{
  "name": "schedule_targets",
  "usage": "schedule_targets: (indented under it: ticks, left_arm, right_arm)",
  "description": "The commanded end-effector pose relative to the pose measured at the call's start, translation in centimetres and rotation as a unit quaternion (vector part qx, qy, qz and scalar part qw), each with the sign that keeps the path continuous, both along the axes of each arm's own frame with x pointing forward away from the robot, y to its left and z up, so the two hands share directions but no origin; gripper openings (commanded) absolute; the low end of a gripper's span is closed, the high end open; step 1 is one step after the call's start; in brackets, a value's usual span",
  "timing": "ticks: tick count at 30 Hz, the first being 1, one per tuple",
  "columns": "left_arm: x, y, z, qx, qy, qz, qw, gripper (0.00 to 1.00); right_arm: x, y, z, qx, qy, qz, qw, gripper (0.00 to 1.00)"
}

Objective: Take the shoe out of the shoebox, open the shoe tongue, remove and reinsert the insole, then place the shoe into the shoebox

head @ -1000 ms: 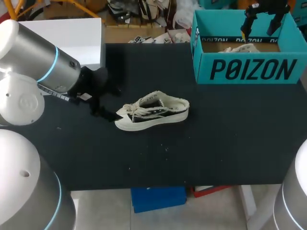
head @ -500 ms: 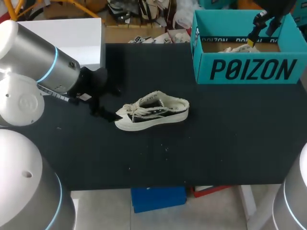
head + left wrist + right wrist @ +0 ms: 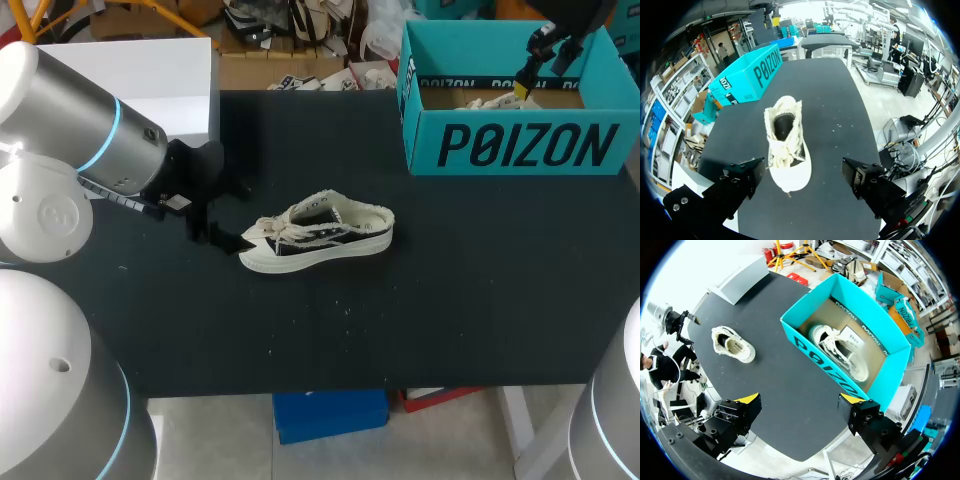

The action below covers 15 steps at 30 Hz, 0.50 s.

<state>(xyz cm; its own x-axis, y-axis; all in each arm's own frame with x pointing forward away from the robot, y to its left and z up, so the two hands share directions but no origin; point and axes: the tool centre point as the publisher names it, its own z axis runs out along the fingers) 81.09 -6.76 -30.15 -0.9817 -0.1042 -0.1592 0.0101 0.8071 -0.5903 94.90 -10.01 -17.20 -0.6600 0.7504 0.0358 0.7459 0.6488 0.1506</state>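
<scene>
tbh the shoe lies toe-first at the left gripper, fingers spread wide & empty, long axis running straight ahead, while the right gripper, also splayed empty, hangs way off over the shoebox.

The left arm, at nine o'clock in the head view, is a thick silver-grey tube with a thin light-blue ring, smooth white domed caps and a black wrist with a thin cable beside it. The right arm, at five o'clock, shows the same grey shell and blue ring. The left gripper has matte black, blocky fingers dotted with small screws, and the right gripper looks alike, with bright yellow wedges on its tips.
</scene>
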Motion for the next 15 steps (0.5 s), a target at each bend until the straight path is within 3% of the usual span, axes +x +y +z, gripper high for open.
schedule_targets:
  ticks: [1,3,5,15]
  left_arm:
    - [-0.1,0.1,-0.1,-0.002,-0.002,-0.001,1.000,1.00]
    - [-0.1,0.1,-0.1,-0.002,-0.002,-0.001,1.000,1.00]
    - [-0.1,0.1,-0.1,-0.002,-0.002,-0.001,1.000,1.00]
    - [-0.1,0.1,-0.1,-0.002,-0.002,-0.001,1.000,1.00]
  right_arm:
    - [-1.4,0.7,0.1,0.018,-0.006,0.058,0.998,1.00]
    - [-2.6,1.8,0.3,0.042,0.020,0.134,0.990,1.00]
    - [-4.0,2.5,0.3,0.028,0.058,0.196,0.979,1.00]
    - [-4.0,2.5,0.3,0.028,0.058,0.196,0.979,1.00]
